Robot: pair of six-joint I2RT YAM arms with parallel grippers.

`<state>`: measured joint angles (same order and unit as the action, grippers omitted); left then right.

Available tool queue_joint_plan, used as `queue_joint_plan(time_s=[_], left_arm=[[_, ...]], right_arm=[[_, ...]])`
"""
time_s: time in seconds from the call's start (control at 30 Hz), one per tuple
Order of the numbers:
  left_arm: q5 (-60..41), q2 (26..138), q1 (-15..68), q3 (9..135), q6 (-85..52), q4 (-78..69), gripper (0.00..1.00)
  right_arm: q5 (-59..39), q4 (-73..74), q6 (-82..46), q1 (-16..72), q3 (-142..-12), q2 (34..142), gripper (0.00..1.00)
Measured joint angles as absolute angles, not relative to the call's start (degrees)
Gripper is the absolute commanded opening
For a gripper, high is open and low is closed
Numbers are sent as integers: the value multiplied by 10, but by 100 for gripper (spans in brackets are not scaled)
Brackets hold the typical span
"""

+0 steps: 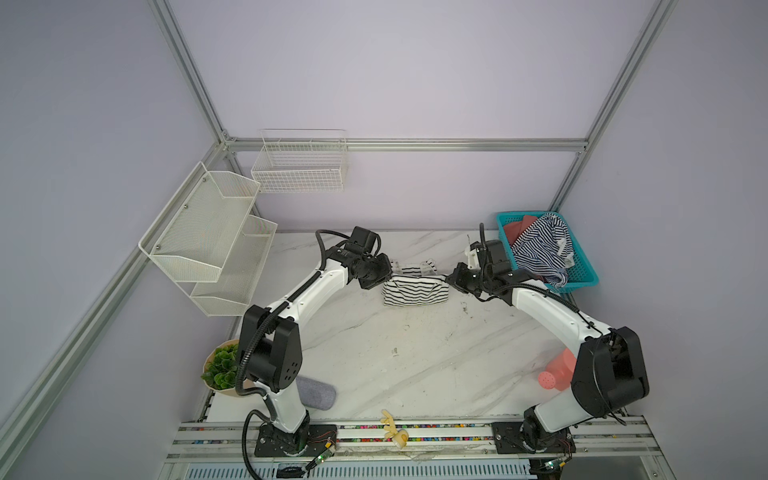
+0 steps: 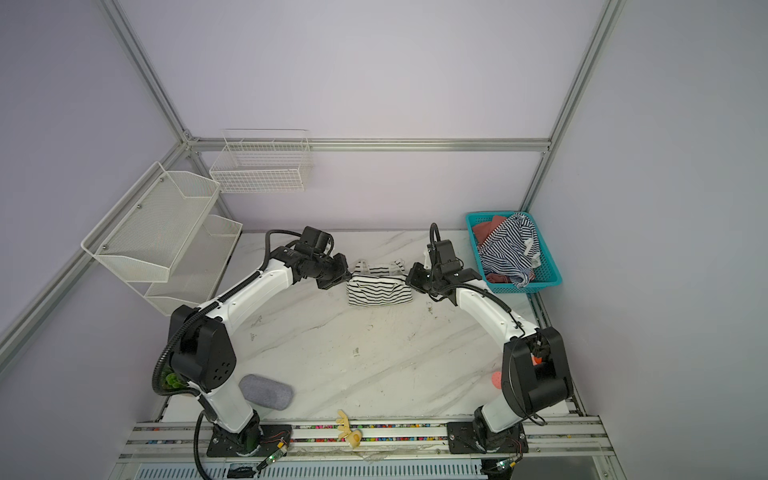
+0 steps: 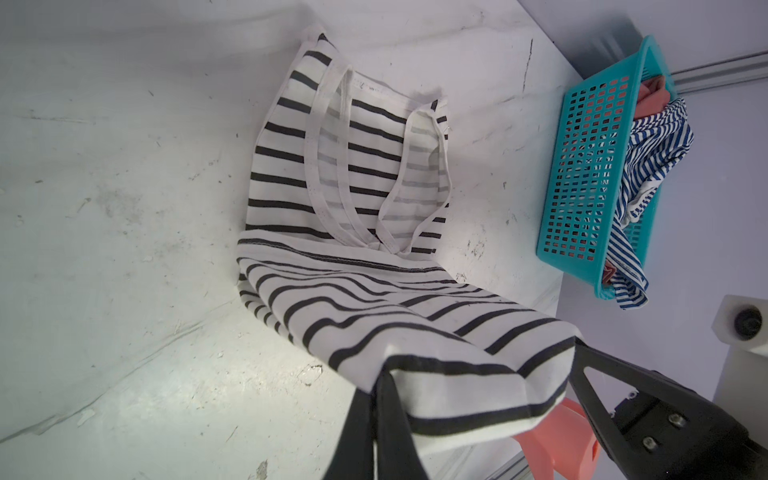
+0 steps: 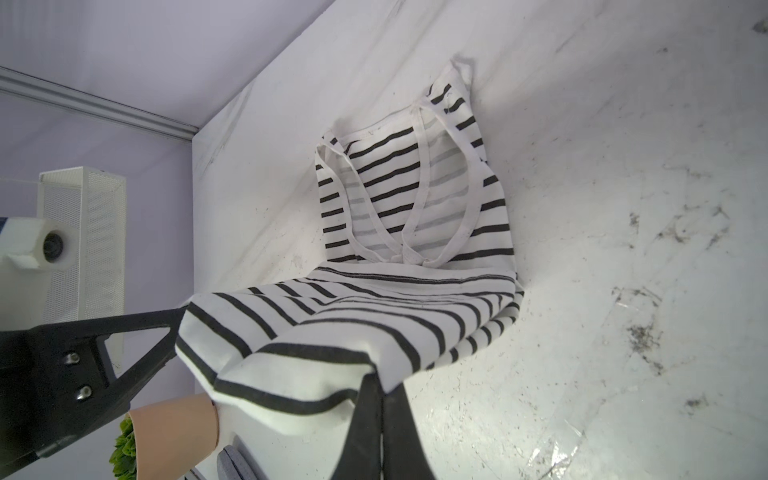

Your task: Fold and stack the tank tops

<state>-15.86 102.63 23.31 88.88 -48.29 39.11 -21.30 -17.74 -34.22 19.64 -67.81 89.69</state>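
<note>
Robotics lab cell: aluminium frame [image 1: 415,144], bare walls [image 1: 415,62], mounting rails [image 1: 449,445]

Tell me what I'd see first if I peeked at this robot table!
Two robot arms meet near the back of the table. The left gripper and the right gripper each pinch one end of a white tank top with black stripes, partly folded. In the far right corner sits a bright teal basket, with a navy striped top spilling over its rim.
</note>
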Motion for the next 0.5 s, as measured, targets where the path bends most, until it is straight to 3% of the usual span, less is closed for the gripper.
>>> queue_joint_plan(time_s=[0.5], left_arm=[[-193, 1219, 178, 1065, -458, 391, 3]], right_arm=[[-295, -150, -309, 138, -849, 1123, 0]])
